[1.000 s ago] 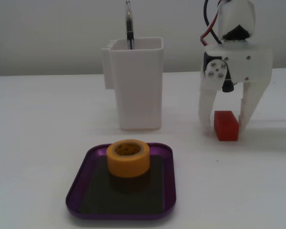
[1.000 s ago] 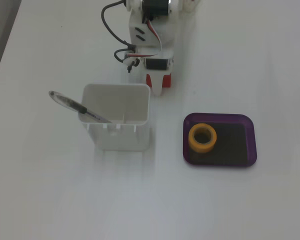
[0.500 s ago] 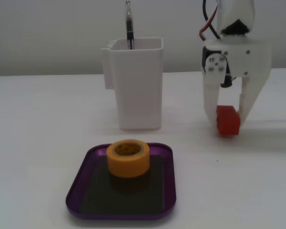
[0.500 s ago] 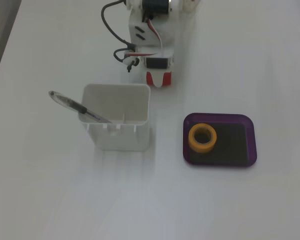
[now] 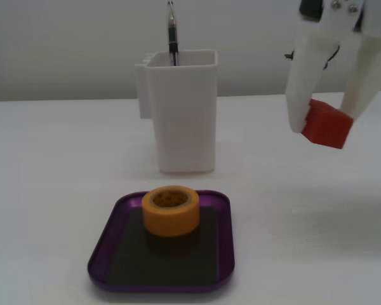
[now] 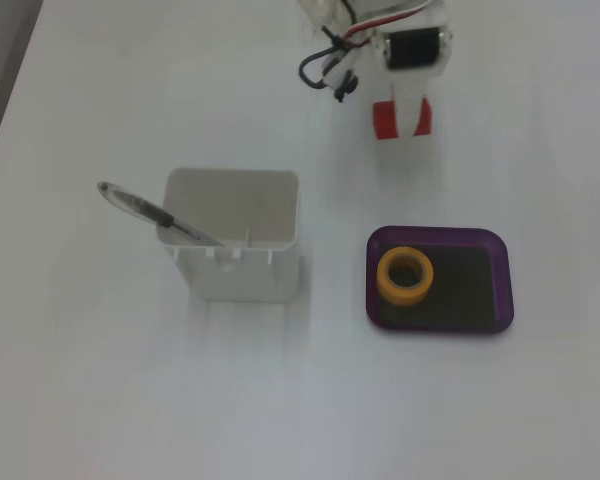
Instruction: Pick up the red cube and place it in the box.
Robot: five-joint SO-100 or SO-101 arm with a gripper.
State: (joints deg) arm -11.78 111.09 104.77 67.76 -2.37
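1. Gripping the cube between my two white fingers, I hold it in the air, tilted, in a fixed view from the front. My gripper is clamped on the cube from both sides, so I judge the hold firm enough to carry. Bare table lies below it, well clear.

2. Same view: the box sits low and to the left, near the front edge. A tape roll stands on its back half, about midway across as seen here. The dark floor in front of the roll and to its right is open, so that is where I judge the cube should land. The white container with its pen stands behind the box; a path from the right side avoids it.

3. From above, in the other fixed view, the gripper shows the cube as red on either side of a white finger. It hangs above the table, up-picture from the box.

4. Here the roll fills the box's left part; the right part is free. The container stands well left of a straight run down-picture, and the low rim calls for only a small descent.
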